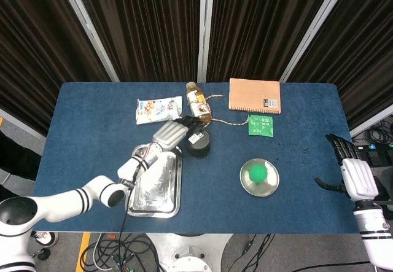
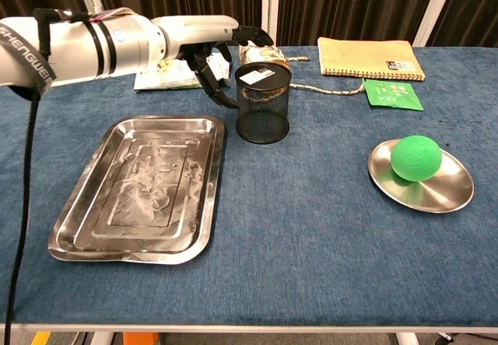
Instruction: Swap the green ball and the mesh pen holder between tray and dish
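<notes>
A black mesh pen holder point(image 2: 263, 103) point(image 1: 198, 142) stands on the blue cloth between the steel tray point(image 2: 136, 189) point(image 1: 153, 195) and the round steel dish point(image 2: 447, 191) point(image 1: 249, 189). A green ball point(image 2: 415, 157) point(image 1: 258, 173) lies in the dish. My left hand point(image 2: 214, 45) point(image 1: 172, 133) hovers just left of the holder's rim, fingers spread, holding nothing. Over the table's right edge my right hand point(image 1: 353, 170) hangs with fingers spread and nothing in it; the chest view does not show it.
Behind the holder lie a bottle point(image 1: 198, 102) on its side with a rope, a snack packet point(image 1: 158, 109), a tan notebook point(image 1: 255, 95) and a green sachet point(image 1: 261, 125). The tray holds nothing.
</notes>
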